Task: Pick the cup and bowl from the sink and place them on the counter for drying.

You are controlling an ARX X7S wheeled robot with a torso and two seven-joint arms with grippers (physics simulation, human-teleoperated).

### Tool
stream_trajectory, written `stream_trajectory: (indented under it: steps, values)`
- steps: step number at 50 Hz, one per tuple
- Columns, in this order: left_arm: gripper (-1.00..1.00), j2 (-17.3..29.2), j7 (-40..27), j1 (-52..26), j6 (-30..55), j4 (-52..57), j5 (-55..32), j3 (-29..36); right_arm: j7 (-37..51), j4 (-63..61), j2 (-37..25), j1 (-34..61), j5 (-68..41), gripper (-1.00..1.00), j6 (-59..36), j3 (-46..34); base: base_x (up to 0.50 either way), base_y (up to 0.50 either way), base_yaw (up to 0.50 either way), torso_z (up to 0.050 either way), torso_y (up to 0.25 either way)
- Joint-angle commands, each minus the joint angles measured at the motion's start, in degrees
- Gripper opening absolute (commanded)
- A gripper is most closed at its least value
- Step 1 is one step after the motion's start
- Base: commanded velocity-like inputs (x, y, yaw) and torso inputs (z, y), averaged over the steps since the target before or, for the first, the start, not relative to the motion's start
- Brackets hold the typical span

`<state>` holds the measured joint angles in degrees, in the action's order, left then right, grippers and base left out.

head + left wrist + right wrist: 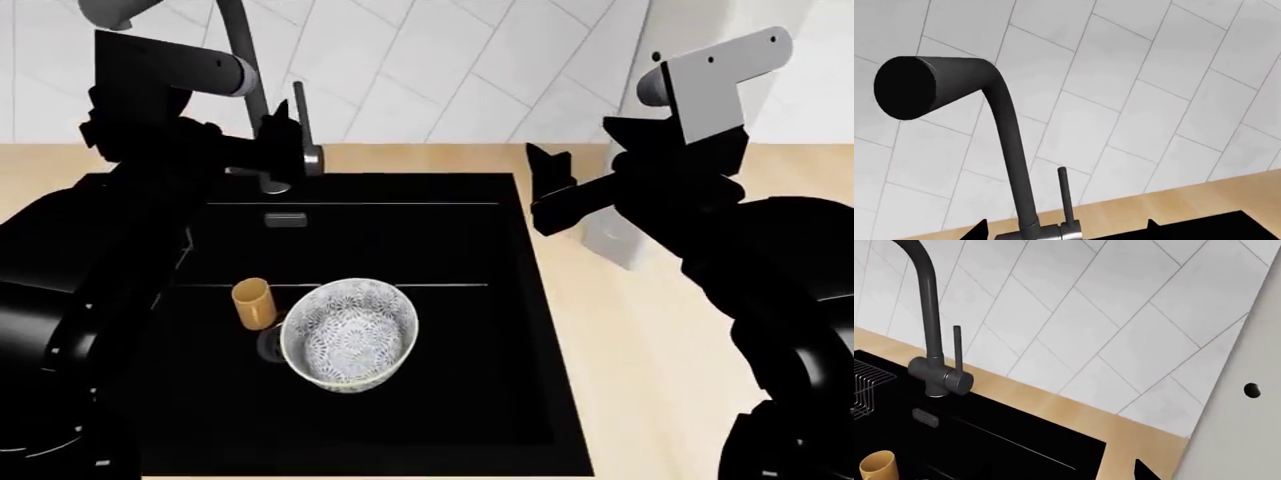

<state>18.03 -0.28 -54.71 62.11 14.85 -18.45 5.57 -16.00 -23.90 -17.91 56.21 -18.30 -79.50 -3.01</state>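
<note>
Small tan-orange cylindrical cup (pixel 251 303) | upright in black rectangular sink (pixel 441 240), just left of speckled white bowl (pixel 350 333) | below, nearer left gripper (pixel 274 135) | right gripper (pixel 550 180) jaws apart, left unclear

In the head view the left arm (pixel 120 230) covers the sink's (pixel 400 230) left side, and the bowl (pixel 350 332) hides most of the drain. The faucet's (pixel 247 60) top is cut off there. In the right wrist view the cup (pixel 877 466) and wire rack (pixel 867 387) are cropped; neither wrist view shows its gripper's jaws clearly.
</note>
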Motion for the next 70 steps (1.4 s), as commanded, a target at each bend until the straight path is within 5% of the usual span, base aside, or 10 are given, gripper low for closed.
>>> stream_trajectory:
  steps: [1,32,45,70]
  values:
    - [1.0,0.5,1.0,1.7,0.1,0.6,-0.4,-1.1,-0.4,-0.1,0.5,-1.1,-0.4,1.0,0.3,1.0,0.24,0.09,0.0,0.0,0.0]
    - [1.0,0.4,0.4,3.2,-0.3,0.2,-0.6,0.2,0.3,2.5,2.3,-1.7,-1.8,1.0,-0.6,1.6,0.1,0.03,0.0,0.0,0.0]
    - [1.0,0.4,0.0,3.3,-0.6,-0.3,-0.7,0.1,-3.4,19.6,5.5,2.5,-1.6,1.0,4.1,-8.5,0.0,0.0,0.0,0.0,0.0]
    - [1.0,0.5,-0.2,4.1,-0.7,1.0,-1.8,-0.7,-6.1,55.3,16.1,9.5,-1.0,1.0,20.0,-11.2,0.0,0.0,0.0,0.0,0.0]
